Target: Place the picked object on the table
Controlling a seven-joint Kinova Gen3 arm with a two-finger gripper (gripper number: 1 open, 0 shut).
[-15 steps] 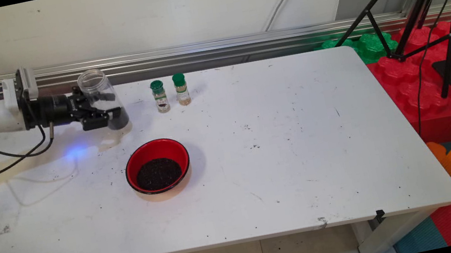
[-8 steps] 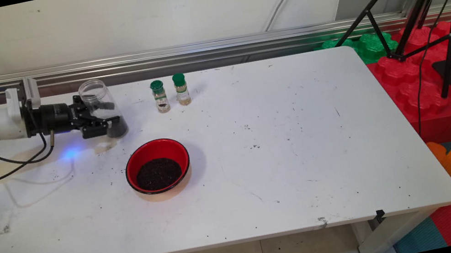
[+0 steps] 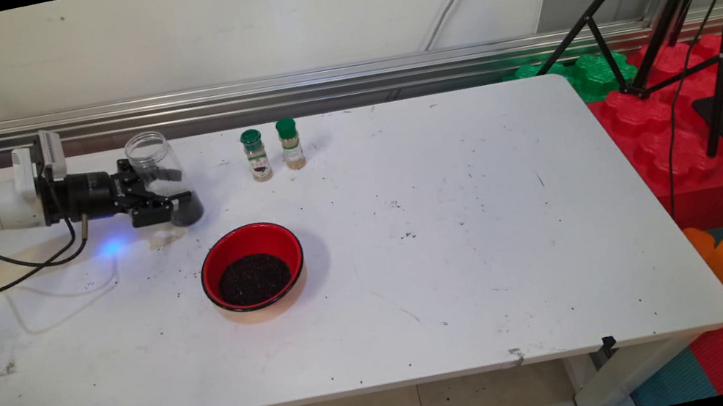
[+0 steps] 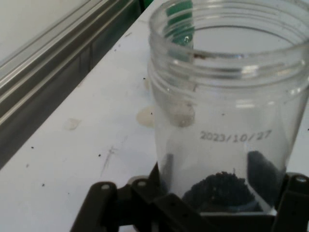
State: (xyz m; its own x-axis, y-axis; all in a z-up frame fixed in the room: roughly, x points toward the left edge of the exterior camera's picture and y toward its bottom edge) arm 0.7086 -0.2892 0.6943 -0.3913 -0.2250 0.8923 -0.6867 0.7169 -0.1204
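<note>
End effector (image 3: 170,192) was closed sideways on the lower body of a clear jar (image 3: 161,171), at the far left of the worktop (image 3: 488,247). Jar upright, mouth open, base at or just above the surface; can't tell which. The low side grip probably kept the last dark grains (image 4: 219,186) settled at the bottom. "2023/10/27" printed on its wall. Right and nearer: red bowl (image 3: 253,266) holding dark grains. Behind it, two green-capped spice bottles (image 3: 273,148) just beside each other; labels unreadable.
</note>
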